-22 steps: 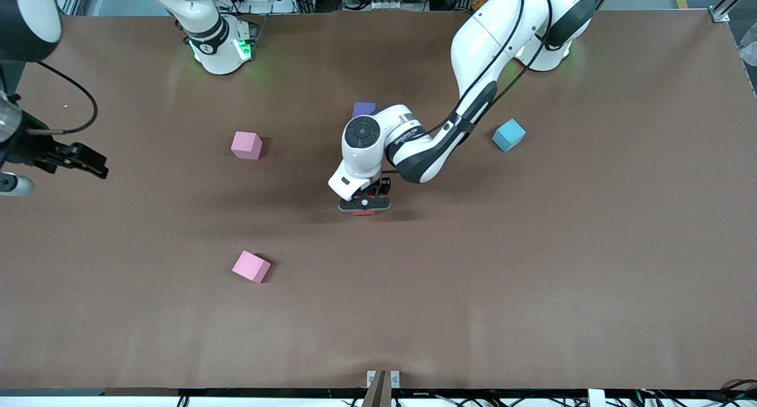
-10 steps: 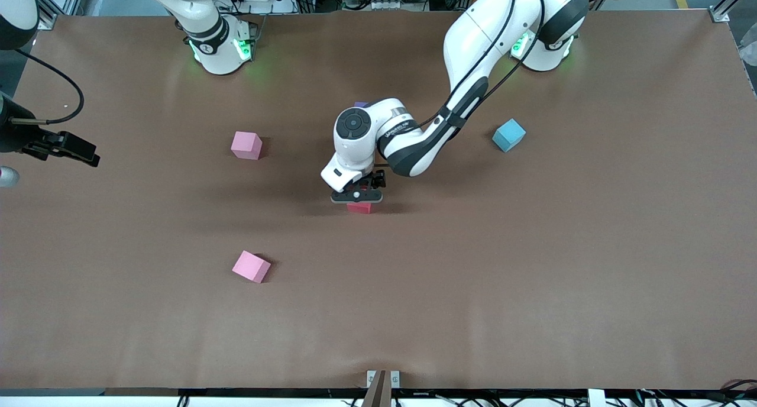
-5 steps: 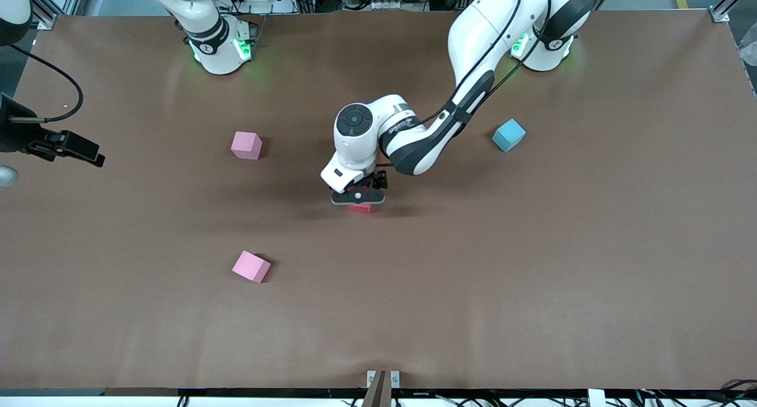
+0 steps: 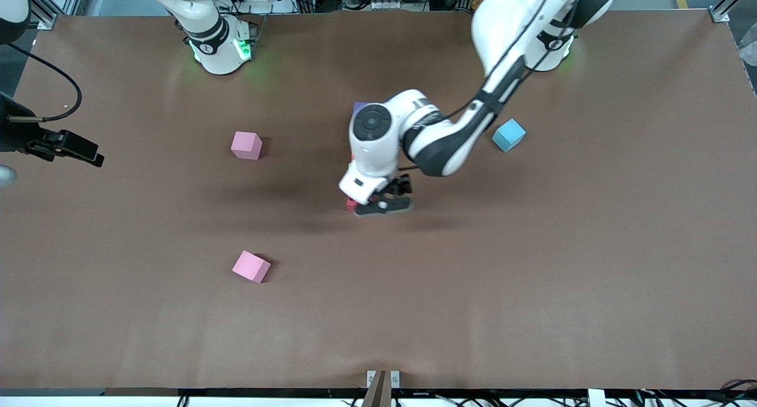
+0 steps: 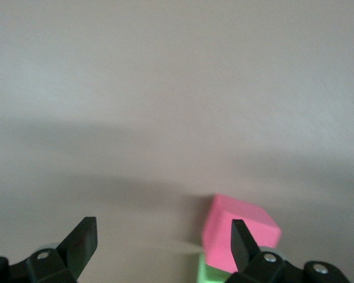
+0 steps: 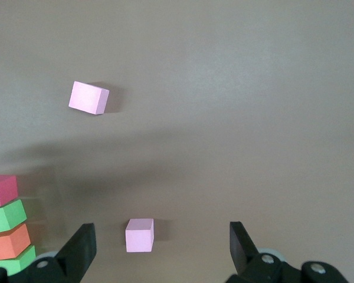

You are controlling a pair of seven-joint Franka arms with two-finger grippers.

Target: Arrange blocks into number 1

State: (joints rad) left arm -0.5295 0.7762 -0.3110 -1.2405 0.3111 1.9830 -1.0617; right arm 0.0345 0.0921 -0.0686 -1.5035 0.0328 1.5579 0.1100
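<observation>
The blocks lie in one line at mid-table. The right wrist view shows the red block [image 6: 1, 190], a green block [image 6: 6, 215], the orange block [image 6: 9, 240] and the second green block [image 6: 15, 259] edge to edge. In the front view the left arm covers most of the line; only the purple block [image 4: 359, 106] and the red block [image 4: 352, 204] peek out. My left gripper [image 4: 383, 206] hangs open and empty just beside the red block [image 5: 239, 227], toward the left arm's end. My right gripper [image 4: 89, 154] waits open, high over the right arm's end of the table.
Two pink cubes [image 4: 246, 145] [image 4: 251, 267] lie apart toward the right arm's end, and also show as pink cubes [image 6: 88, 97] [image 6: 139, 234] under the right wrist. A light blue cube [image 4: 508, 135] sits toward the left arm's end.
My left gripper has risen off the red block toward the left arm's end of the table, leaving the block resting there. The right arm has hardly moved.
</observation>
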